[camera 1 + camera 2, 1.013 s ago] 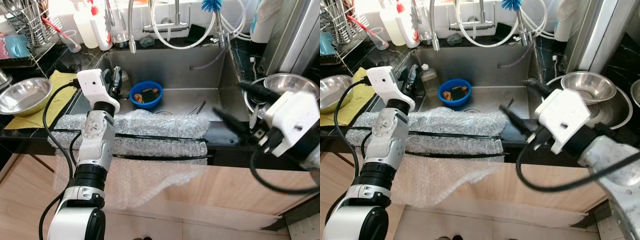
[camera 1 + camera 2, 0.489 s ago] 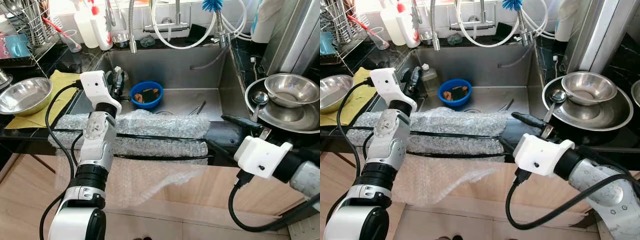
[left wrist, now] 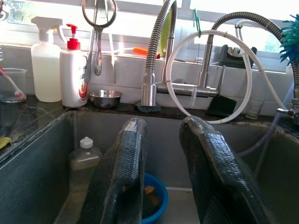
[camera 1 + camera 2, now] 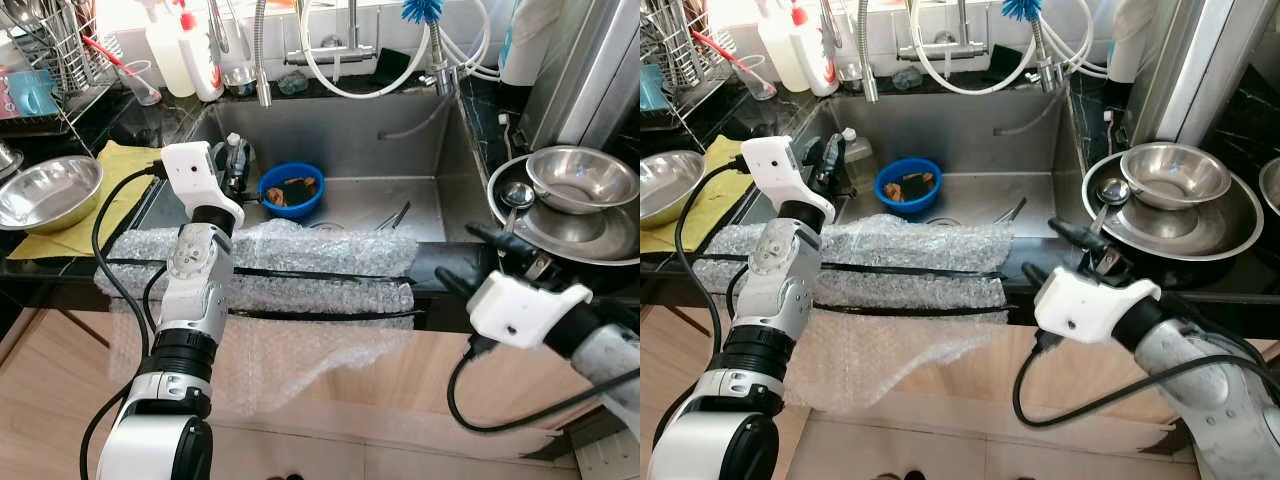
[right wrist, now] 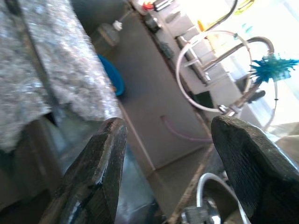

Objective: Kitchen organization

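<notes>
Stainless steel sink (image 4: pixel 400 150), blue bowl (image 4: pixel 291 189) of scraps on its floor. Bubble wrap (image 4: pixel 300 265) draped over its front edge. Our left gripper (image 4: pixel 236 165), fingers slightly parted, above the sink's left side. Our right gripper (image 4: pixel 478 258), fingers spread wide, empty, beside the stacked steel bowls (image 4: pixel 580 185).

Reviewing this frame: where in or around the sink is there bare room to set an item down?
Bare steel shows on the sink floor between the blue bowl and the right wall, apart from utensils lying there. Crowded: the bubble wrap covers the front edge, stacked steel bowls fill the right counter, and the right gripper hovers beside them.
</notes>
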Controlling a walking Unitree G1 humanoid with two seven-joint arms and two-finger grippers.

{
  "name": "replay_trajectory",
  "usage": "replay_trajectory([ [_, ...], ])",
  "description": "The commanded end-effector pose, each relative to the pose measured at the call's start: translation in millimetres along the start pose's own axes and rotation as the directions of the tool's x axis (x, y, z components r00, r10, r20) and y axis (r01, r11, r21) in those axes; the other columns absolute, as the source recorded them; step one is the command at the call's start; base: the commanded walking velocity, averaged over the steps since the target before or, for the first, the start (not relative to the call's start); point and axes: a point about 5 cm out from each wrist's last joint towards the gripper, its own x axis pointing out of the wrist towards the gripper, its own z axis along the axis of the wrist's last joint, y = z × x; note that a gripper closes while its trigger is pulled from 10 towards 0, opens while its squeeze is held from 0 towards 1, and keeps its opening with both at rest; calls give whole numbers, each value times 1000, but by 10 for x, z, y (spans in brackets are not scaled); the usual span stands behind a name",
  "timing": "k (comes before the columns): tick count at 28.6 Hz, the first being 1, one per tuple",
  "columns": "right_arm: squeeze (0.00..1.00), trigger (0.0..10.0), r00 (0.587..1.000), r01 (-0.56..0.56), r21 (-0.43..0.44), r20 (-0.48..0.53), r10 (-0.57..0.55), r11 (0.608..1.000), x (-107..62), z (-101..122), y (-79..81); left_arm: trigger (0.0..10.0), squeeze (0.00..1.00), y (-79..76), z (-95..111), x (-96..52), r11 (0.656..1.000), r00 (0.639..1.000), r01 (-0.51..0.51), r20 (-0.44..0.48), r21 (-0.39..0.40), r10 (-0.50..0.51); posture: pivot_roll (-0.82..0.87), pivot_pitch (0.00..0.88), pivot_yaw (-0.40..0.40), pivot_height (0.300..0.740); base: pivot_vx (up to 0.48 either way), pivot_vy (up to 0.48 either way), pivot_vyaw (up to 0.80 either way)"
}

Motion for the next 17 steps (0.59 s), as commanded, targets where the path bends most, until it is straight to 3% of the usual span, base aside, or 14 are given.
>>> replay_trajectory([
  [1, 0, 10000, 1000, 28, -6, 13, -28, 1000, 40, 15, -7, 10000, 0, 22, 48, 27, 1000, 1000, -3, 17, 0, 3, -128, 122, 141, 740, 0, 0, 0],
  [7, 0, 10000, 997, 78, -5, 17, -77, 997, 103, 11, -43, 10000, 0, 22, 53, 34, 1000, 1000, -2, 17, 0, 2, -124, 121, 143, 740, 0, 0, 0],
  [17, 0, 10000, 1000, 11, 6, -10, -11, 1000, 118, -52, 123, 10000, 0, 25, 55, 39, 1000, 1000, 4, 14, 1, -4, -121, 121, 145, 740, 0, 0, 0],
])
